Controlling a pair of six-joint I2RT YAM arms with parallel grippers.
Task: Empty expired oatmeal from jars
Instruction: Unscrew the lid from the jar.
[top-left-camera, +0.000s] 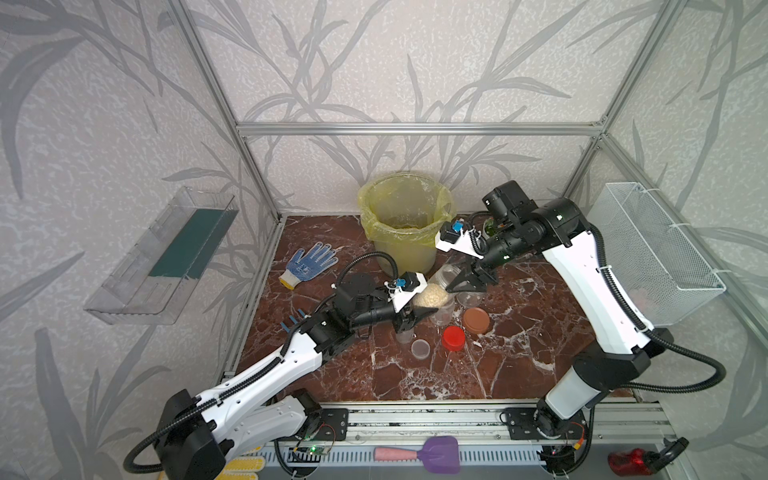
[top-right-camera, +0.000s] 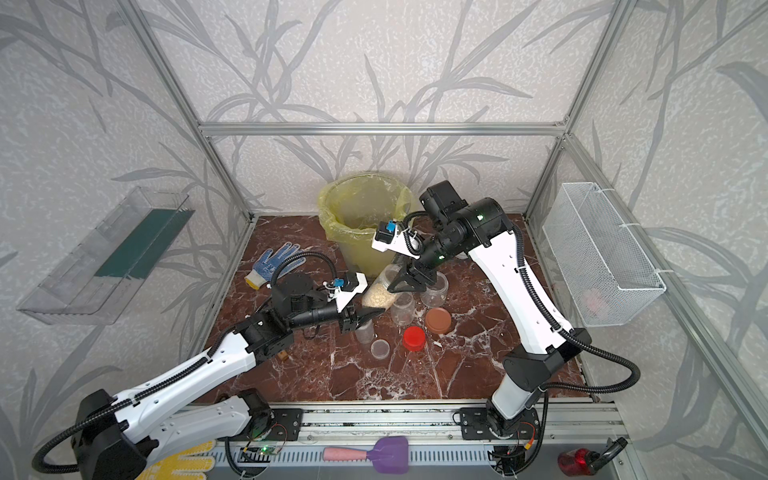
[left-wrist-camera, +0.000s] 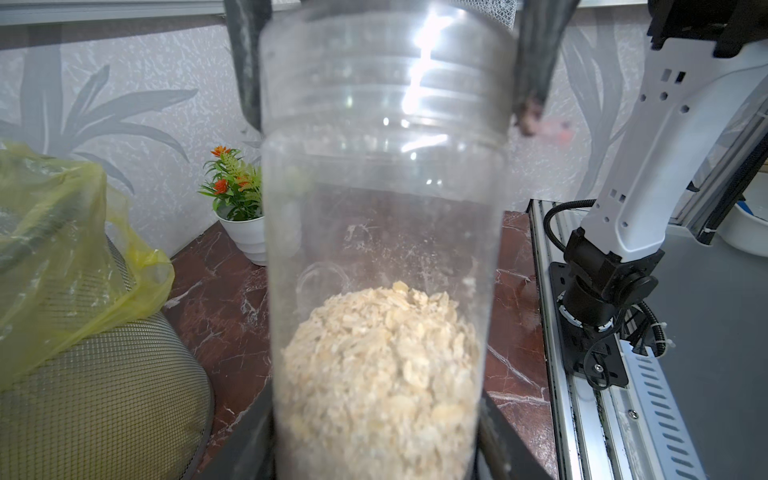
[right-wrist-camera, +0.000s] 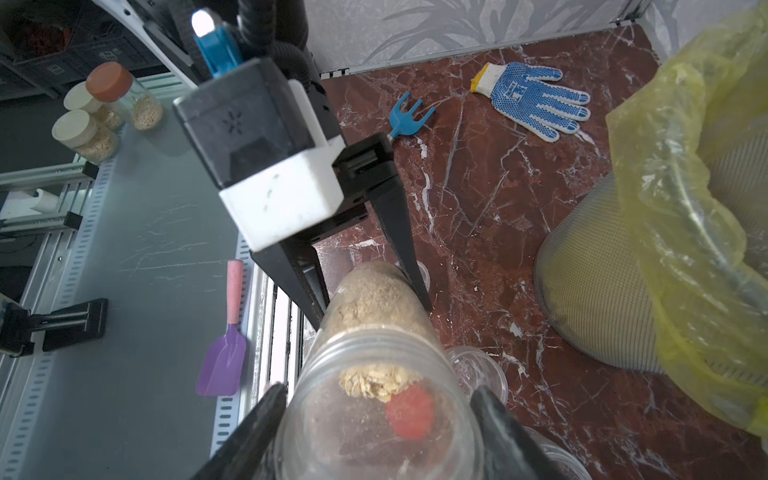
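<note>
Clear jar (top-left-camera: 441, 281) of oatmeal (top-left-camera: 430, 298) slants from left hand (top-left-camera: 422, 315), pinching its bottom, to right hand (top-left-camera: 453, 283), pinching its mouth by the bin (top-left-camera: 405, 253).

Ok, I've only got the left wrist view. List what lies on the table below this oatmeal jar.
Observer: Three loose lids lie on the red marble table: a round red plastic lid, a round brown lid and a small clear round lid.
Operator: Now the other jars.
Observer: Three lidless clear plastic jars stand beside those lids; they look empty.
Operator: Check this jar's mouth.
Observer: The right wrist view looks straight into the slim clear plastic jar of pale flaky oatmeal: its mouth is open, with no lid on it.
</note>
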